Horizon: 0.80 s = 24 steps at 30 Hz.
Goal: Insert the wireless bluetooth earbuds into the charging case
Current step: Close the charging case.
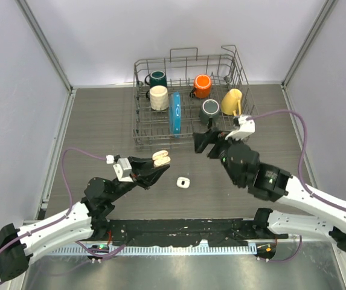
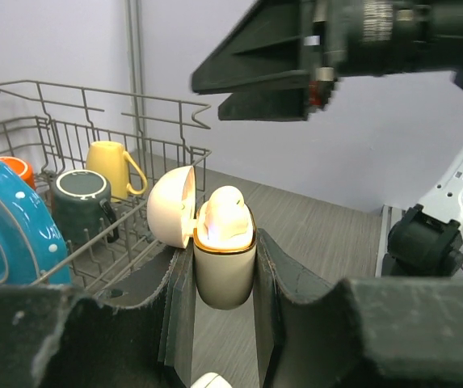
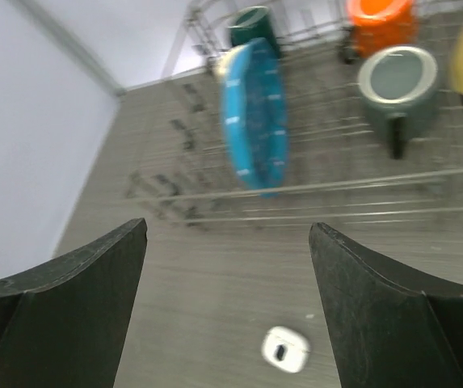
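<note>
Left claw: we see the left gripper point(image 1: 153, 171) clenched on the charging case point(image 2: 225, 279), one black finger on each side of the case's body.
Charging case: cream, held upright near the near edge of the table point(image 1: 100, 121), left of its middle; its lid point(image 2: 170, 206) is swung open to one side.
Earbud in case: in the left wrist view we see a white earbud point(image 2: 227, 214) sitting in the open mouth of the case, its rounded top standing above the rim.
Loose white piece: a rounded-square white piece point(image 1: 183, 182) with a black mark lies flat on the table near the middle of the near edge, just beside the left gripper and apart from it. It looks too big for an earbud.
Right claw: the right gripper point(image 1: 208, 144) is released, with its fingers spread wide and nothing between them. It hangs just in front of the dish rack point(image 1: 185, 59).
Dish rack: wire, at the far edge of the table around the middle.
In the rack: we count an upright blue plate point(image 1: 174, 113), a dark green mug point(image 1: 157, 78), a cream mug point(image 1: 158, 97), an orange mug point(image 1: 202, 86), a yellow mug point(image 1: 232, 101) and a grey-green mug point(image 1: 209, 110).
</note>
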Motion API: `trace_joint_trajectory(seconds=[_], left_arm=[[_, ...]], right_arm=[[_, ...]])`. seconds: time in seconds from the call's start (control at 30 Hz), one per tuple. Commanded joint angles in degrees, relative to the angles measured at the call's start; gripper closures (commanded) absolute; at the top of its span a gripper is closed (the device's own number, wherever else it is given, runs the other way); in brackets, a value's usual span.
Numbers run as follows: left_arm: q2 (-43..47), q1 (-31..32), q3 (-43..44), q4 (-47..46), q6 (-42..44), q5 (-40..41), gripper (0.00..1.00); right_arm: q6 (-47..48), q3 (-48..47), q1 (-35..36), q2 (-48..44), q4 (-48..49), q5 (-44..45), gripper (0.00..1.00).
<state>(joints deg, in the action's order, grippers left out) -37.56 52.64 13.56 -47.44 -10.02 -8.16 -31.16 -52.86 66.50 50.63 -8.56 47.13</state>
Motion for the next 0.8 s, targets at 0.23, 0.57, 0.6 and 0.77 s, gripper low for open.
trace_joint_trajectory(seconds=[0.23,0.57,0.6,0.77], left_arm=[[3.1,0.1,2.3,4.5,-0.3,-5.5,1.0],[2.7,0.0,3.8,6.9,0.3,-10.3,1.0],[2.7,0.0,3.5,6.9,0.4,-10.3,1.0],[1.8,0.0,4.9,9.7,1.9,-12.2,1.0]], right_arm=[[-10.6,-13.0,-18.6,6.3,-19.2,-25.8,0.12],[-11.5,-6.0,-19.5,2.2,-6.0,-31.8,0.12],[-10.1,-7.1,-19.5,3.9,-6.5,-36.1,0.12],[-8.6,-7.1,-19.5,7.4,-6.7,-46.0,0.12]])
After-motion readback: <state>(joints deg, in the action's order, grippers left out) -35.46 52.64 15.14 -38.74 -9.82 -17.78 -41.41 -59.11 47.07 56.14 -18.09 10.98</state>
